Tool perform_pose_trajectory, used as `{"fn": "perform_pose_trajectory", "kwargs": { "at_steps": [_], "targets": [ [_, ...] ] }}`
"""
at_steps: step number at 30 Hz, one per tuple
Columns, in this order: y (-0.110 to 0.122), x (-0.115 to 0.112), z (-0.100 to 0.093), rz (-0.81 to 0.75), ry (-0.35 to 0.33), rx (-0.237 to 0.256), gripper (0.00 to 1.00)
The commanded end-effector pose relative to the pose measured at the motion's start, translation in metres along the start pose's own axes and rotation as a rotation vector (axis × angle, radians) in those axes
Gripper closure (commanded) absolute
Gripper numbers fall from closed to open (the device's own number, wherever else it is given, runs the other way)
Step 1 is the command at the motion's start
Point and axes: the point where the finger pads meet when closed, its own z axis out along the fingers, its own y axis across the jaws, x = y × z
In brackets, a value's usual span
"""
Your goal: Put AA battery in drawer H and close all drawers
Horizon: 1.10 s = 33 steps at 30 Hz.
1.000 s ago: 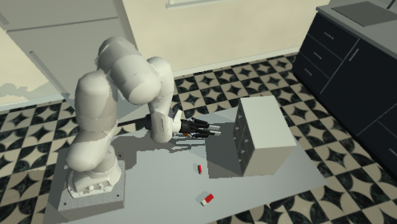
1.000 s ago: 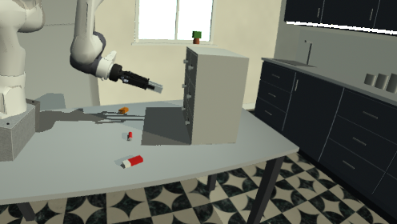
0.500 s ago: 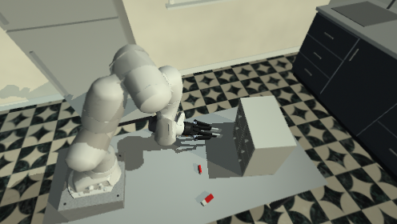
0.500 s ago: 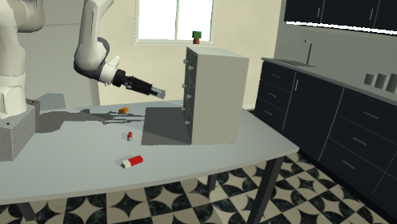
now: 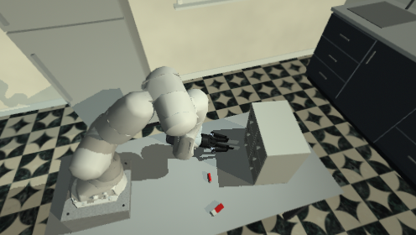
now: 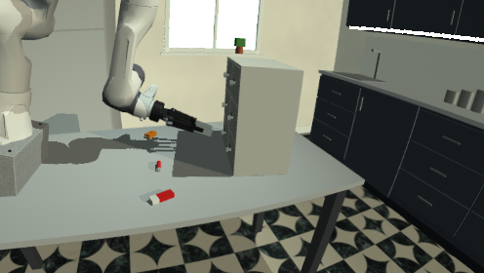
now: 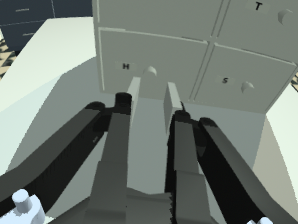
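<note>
One pincer is pointing at drawer H's knob, nothing pinched.

The gripper (image 5: 235, 145) (image 6: 207, 131) (image 7: 152, 91) is standing partly spread, its tips flanking the line to the knob (image 6: 223, 133) (image 7: 150, 72); drawer H (image 5: 247, 147) (image 6: 227, 137) (image 7: 117, 80) is sitting shut. Centring, closing, then pulling straight under half-length looks best. The neighbouring drawer S (image 7: 227, 95) is needing side clearance. What seems the battery (image 5: 209, 177) (image 6: 158, 166) is lying on the table (image 5: 180, 201) (image 6: 98, 195).

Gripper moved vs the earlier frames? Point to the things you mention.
Yes. In the exterior view the gripper (image 5: 230, 143) (image 6: 207, 130) (image 7: 152, 91) sits closer to the chest (image 5: 281, 127) (image 6: 265, 117) (image 7: 150, 50) and lower against its front.
</note>
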Motion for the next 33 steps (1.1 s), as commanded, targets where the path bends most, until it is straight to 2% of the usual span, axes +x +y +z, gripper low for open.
{"fn": "perform_pose_trajectory", "kwargs": {
  "at_steps": [1, 33],
  "targets": [
    [-0.0046, -0.0025, 0.0119, -0.026, 0.017, 0.013, 0.80],
    [-0.0049, -0.0050, 0.0162, -0.026, 0.017, 0.013, 0.80]
  ]
}}
